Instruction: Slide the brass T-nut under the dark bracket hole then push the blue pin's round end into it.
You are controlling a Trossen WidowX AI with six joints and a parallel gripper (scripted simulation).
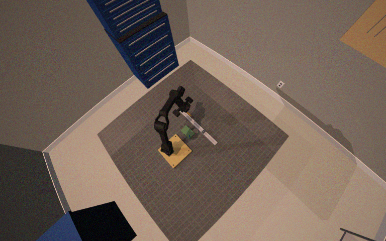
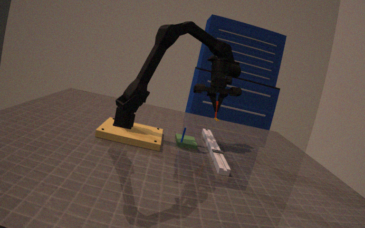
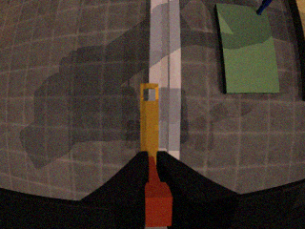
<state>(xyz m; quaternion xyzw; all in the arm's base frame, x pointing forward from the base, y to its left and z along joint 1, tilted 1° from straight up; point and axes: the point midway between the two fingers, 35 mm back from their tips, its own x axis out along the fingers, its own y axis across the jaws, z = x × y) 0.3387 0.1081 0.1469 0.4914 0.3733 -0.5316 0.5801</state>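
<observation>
this looks like a workshop or a robot lab; which of the two, i cannot tell. a black robot arm (image 1: 162,125) (image 2: 150,60) stands bolted-looking on a pale wooden board (image 1: 182,151) (image 2: 145,143), next to a slotted metal rail (image 1: 210,138) (image 2: 221,161) and a small green tray (image 1: 186,130) (image 2: 189,138) (image 3: 252,62). behind them rises a tall blue cabinet (image 1: 155,48) (image 2: 244,37) with rows of long pale handles, like tool drawers. plain walls and a wall socket (image 1: 280,84) surround it.

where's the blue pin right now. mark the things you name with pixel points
The blue pin (image 2: 183,135) (image 3: 263,6) stands tilted in the green tray (image 2: 189,145) (image 3: 250,72), between the wooden base (image 2: 129,137) and the metal rail (image 2: 222,163) in the exterior view.
</observation>
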